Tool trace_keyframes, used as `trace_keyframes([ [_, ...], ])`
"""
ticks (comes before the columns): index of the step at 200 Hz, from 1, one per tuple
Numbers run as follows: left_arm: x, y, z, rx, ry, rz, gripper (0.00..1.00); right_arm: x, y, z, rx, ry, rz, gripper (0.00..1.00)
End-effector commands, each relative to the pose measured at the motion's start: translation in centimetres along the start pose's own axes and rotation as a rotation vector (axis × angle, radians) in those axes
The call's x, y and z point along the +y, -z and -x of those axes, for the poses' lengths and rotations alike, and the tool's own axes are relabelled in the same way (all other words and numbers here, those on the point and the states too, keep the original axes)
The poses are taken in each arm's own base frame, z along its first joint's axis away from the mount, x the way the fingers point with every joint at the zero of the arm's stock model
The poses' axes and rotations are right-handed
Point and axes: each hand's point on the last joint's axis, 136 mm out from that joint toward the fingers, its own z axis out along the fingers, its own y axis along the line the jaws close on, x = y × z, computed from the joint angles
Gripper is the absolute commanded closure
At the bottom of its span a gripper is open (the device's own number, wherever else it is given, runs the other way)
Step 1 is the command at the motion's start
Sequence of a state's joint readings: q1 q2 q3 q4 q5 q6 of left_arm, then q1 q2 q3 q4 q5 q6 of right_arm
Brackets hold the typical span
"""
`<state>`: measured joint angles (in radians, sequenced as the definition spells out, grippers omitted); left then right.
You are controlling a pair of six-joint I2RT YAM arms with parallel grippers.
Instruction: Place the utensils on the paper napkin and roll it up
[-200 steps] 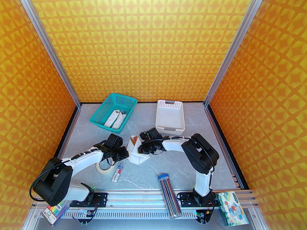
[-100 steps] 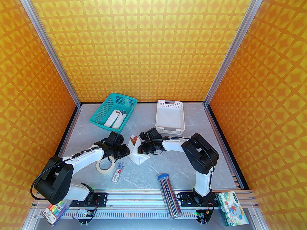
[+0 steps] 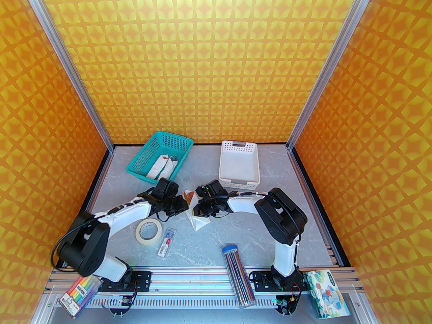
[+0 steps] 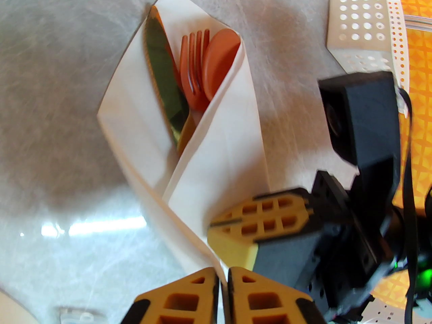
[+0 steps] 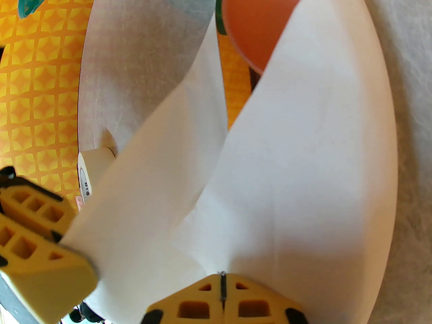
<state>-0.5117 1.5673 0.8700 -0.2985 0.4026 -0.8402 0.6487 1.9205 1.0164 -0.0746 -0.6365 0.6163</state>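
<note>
The paper napkin [image 4: 219, 160] is folded into a cone around the utensils, in the middle of the table [image 3: 270, 167]. The dark-bladed knife [image 4: 163, 83], orange fork [image 4: 192, 66] and reddish-brown spoon [image 4: 219, 62] poke out of its open top. My left gripper [image 4: 222, 282] is shut on the napkin's lower left flap. My right gripper [image 5: 222, 282] is shut on the napkin's right flap, with the spoon [image 5: 263, 19] just beyond it. From above, the left gripper [image 3: 185, 209] and right gripper [image 3: 197, 212] almost meet over the napkin [image 3: 198, 222].
A teal basket [image 3: 184, 143] holding white rolled bundles stands at the back left, a white slotted tray [image 3: 239, 182] at the back right. A tape roll [image 3: 148, 231], a small clear box [image 3: 167, 242] and a pencil tube [image 3: 238, 272] lie near the front.
My left arm has swung up and to the right, carrying the napkin's left flap over the utensils toward the right gripper. The napkin now looks narrower. The right arm has hardly moved.
</note>
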Motion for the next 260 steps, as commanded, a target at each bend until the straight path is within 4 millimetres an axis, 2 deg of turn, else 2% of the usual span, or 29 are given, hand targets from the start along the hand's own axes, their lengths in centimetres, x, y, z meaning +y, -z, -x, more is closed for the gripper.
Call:
trace_keyframes([
  [1,-0.8,-0.7,0.4,0.008,-0.021,-0.020,0.87,-2.1,-1.1,-1.6,0.052,-0.030,-0.068,1.00],
  [53,0.0,-2.1,0.5,0.020,-0.012,-0.008,0.88,-1.2,-0.8,-1.0,0.040,-0.024,-0.045,1.00],
  [125,1.5,-3.8,0.1,0.046,0.001,0.021,0.89,-1.0,-0.9,-0.9,0.043,-0.027,-0.039,1.00],
  [151,2.3,-4.3,-0.3,0.062,0.006,0.041,0.90,0.0,-0.5,-0.4,0.029,-0.019,-0.016,1.00],
  [192,3.5,-5.0,-0.9,0.080,0.018,0.065,0.91,3.2,1.4,0.8,-0.012,0.014,0.045,1.00],
  [213,3.8,-5.1,-1.2,0.084,0.021,0.069,0.91,3.9,3.1,1.0,-0.040,0.039,0.031,1.00],
  [232,4.0,-5.0,-1.3,0.084,0.020,0.072,0.91,3.3,4.7,0.9,-0.069,0.038,0.020,1.00],
  [260,3.9,-4.9,-1.3,0.082,0.018,0.072,0.91,0.8,6.2,0.1,-0.078,0.006,0.008,1.00],
])
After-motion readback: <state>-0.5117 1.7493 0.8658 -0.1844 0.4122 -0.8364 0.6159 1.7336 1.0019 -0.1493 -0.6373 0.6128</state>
